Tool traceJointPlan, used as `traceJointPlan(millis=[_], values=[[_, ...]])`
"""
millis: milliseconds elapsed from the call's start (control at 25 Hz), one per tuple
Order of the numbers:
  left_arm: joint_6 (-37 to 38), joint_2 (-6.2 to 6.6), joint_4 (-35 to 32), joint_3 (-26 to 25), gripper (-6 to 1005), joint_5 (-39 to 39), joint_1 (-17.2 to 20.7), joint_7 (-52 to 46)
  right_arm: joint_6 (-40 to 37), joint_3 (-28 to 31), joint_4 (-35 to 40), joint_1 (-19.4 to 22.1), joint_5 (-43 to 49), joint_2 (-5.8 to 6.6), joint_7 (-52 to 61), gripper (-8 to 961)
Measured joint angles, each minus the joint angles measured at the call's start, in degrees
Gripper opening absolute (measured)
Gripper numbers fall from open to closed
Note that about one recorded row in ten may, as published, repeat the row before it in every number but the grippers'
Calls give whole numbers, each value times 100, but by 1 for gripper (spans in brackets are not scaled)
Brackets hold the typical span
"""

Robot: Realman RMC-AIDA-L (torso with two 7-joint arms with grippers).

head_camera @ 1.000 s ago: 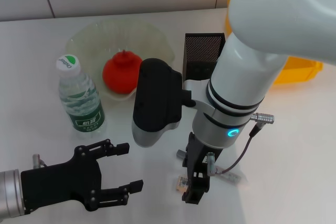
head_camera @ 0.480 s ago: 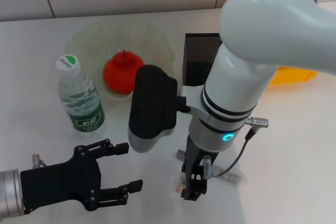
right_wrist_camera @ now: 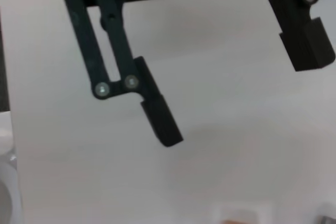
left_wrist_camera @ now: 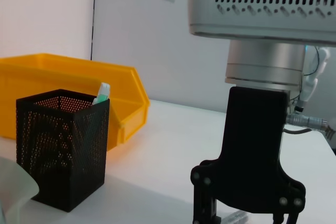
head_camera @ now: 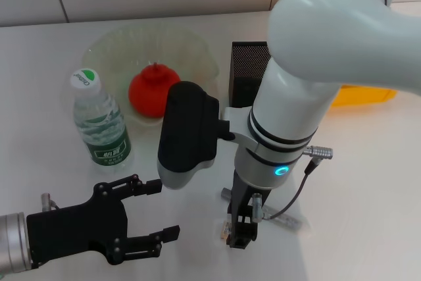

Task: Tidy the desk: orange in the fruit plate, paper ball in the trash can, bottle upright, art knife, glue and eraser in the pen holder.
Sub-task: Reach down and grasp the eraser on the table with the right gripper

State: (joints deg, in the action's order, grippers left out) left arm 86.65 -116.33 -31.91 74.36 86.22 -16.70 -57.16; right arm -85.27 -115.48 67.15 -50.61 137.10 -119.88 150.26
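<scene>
Right gripper (head_camera: 238, 236) hangs low over the desk (head_camera: 368, 182), jaws spread, the eraser (head_camera: 225, 231) lying just beside them. Left gripper (head_camera: 154, 210) waits, jaws released, off to the side.

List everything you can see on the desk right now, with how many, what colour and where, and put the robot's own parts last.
round red-orange orange: one, red-orange, in the fruit plate.
ruffled pale-green glass fruit plate: one, translucent green, far left-centre.
clear plastic water bottle: one, green label, white cap, upright, left of the plate's near edge.
square black mesh pen holder: one, black, right of the plate; a white-tipped item stands in it.
yellow-orange plastic trash can: one, behind the pen holder.
small tan eraser: one, near edge, beside the right gripper.
white desk: one.
left gripper: black, open, near left.
right gripper: black, lowered beside the eraser.
</scene>
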Motion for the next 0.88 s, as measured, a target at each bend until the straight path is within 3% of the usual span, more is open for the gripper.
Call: traceJointPlan(millis=[880], values=[[10, -4, 71, 0, 815, 0, 0, 82, 109, -286, -110, -204, -137, 0, 100, 486]])
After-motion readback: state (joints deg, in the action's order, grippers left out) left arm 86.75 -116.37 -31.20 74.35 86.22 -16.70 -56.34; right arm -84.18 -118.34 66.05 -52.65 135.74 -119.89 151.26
